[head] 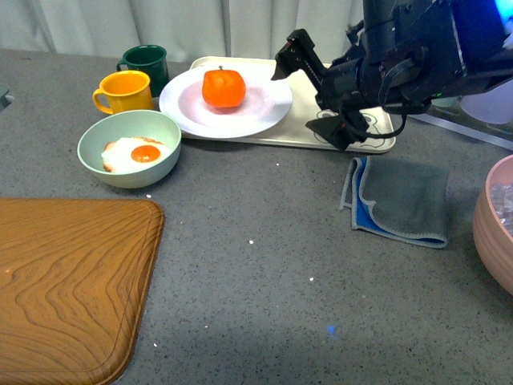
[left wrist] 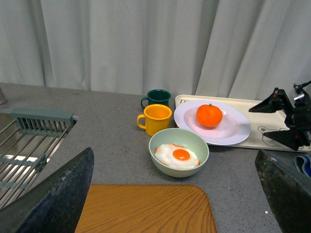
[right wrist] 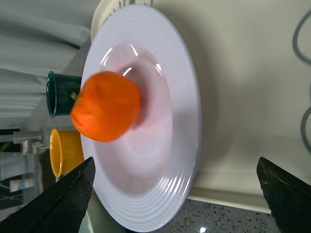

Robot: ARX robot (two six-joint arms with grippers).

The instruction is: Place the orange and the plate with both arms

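The orange (head: 224,88) sits in the middle of the white ribbed plate (head: 260,112), which rests on the left end of a beige tray (head: 303,127) at the back. My right gripper (head: 301,103) is open down at the tray, just right of the plate's rim, with nothing between its fingers. Its wrist view shows the orange (right wrist: 107,112) and the plate (right wrist: 182,97) close up, the open gripper (right wrist: 175,162) straddling the plate's near rim. My left gripper (left wrist: 173,154) is open and empty, back over the wooden board. From there the orange (left wrist: 209,115) and plate (left wrist: 234,132) lie far ahead.
A pale green bowl (head: 128,173) with a fried egg stands left of the plate, with a yellow mug (head: 127,91) and a dark green mug (head: 147,60) behind it. A wooden board (head: 64,281) fills the near left. A grey cloth (head: 401,200) and pink bowl (head: 497,233) lie right.
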